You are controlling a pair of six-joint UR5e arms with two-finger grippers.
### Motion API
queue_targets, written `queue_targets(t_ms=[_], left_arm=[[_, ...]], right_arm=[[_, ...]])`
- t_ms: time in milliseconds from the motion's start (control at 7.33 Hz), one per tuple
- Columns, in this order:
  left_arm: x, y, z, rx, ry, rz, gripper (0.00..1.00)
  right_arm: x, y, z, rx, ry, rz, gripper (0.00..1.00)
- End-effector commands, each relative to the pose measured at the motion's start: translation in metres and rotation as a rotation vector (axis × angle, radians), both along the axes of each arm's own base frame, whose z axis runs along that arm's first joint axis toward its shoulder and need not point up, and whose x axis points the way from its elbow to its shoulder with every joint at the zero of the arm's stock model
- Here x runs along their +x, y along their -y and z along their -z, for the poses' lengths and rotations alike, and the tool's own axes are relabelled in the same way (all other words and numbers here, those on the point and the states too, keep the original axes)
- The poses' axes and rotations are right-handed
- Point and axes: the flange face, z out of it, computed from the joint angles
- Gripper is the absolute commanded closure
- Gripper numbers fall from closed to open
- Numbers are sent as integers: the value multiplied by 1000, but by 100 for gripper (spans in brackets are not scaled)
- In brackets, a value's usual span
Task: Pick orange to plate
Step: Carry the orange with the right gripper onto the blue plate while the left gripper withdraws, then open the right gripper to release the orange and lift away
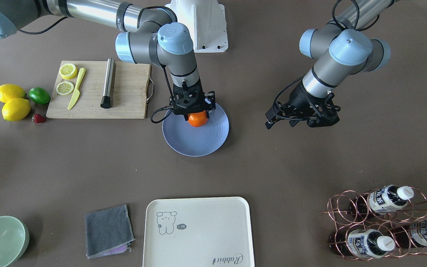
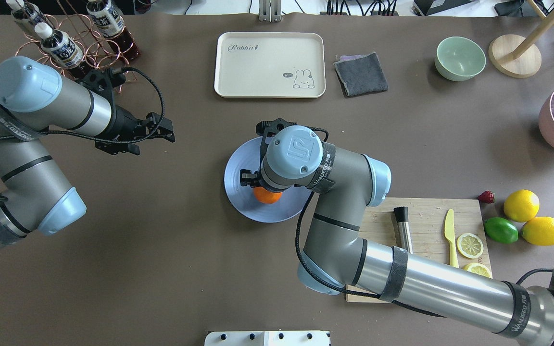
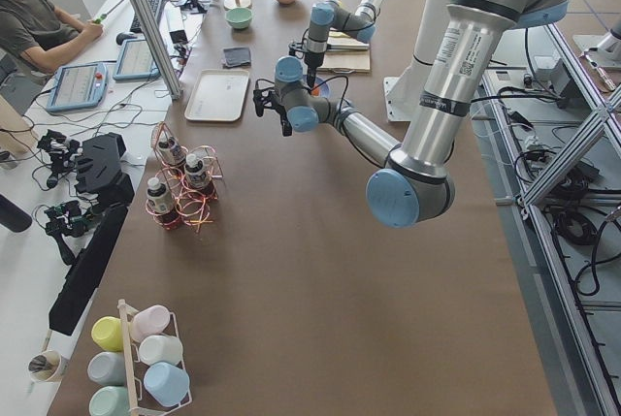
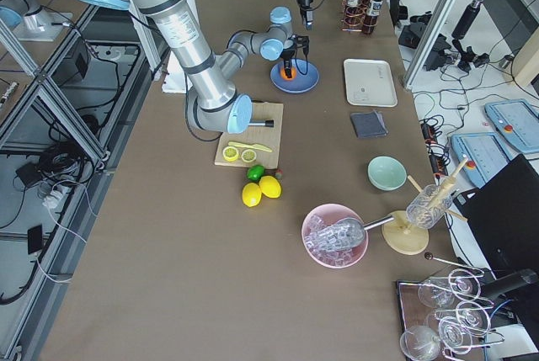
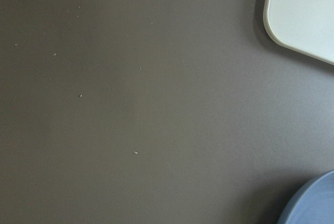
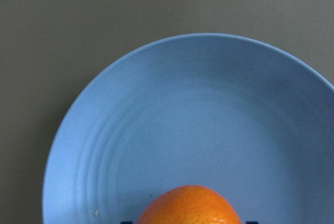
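The orange (image 1: 198, 119) is low over the robot-side part of the light-blue plate (image 1: 198, 142), between the fingers of my right gripper (image 1: 198, 115), which is shut on it. From overhead, the right wrist covers part of the orange (image 2: 267, 196) and part of the plate (image 2: 238, 168). In the right wrist view the orange (image 6: 190, 205) shows at the bottom edge above the plate's (image 6: 182, 104) rings; I cannot tell whether it touches the plate. My left gripper (image 2: 165, 132) hangs open and empty over bare table, well apart from the plate.
A cutting board (image 1: 98, 91) with lemon slices, a yellow knife and a metal cylinder lies beside the plate. Two lemons, a lime (image 1: 39, 95) and a strawberry sit past it. A cream tray (image 1: 198, 231), grey cloth (image 1: 109, 230), green bowl (image 1: 0, 241) and bottle rack (image 1: 384, 222) line the far side.
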Motion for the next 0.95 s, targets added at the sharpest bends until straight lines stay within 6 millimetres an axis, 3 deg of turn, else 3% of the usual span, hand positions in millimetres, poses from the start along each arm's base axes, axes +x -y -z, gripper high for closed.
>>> queue_targets(t_ms=[0,136,273,409,545,682,818], left_arm=[[1,0,0,1,1,-1,3],[2,0,1,0,-1,-2,3],[2,0,4,3,-4,-3,3],[2,0,6,5,-7,-3,3],[-3,3,3,3,-2,1,3],[-25,16,0,-19,-10,6,3],[-50,30,-1,-11,8,-14,3]], right_arm=[[3,13,-9,-8,-18,-15,47],[6,17,-9,-10,-17,-23,0],[17,27,1,-6,2,-33,0],[29,36,-7,-31,8,-21,0],[67,64,-12,-73,31,-22,0],[143,84,-36,-73,62,20,0],[228,103,-83,-29,51,53,0]])
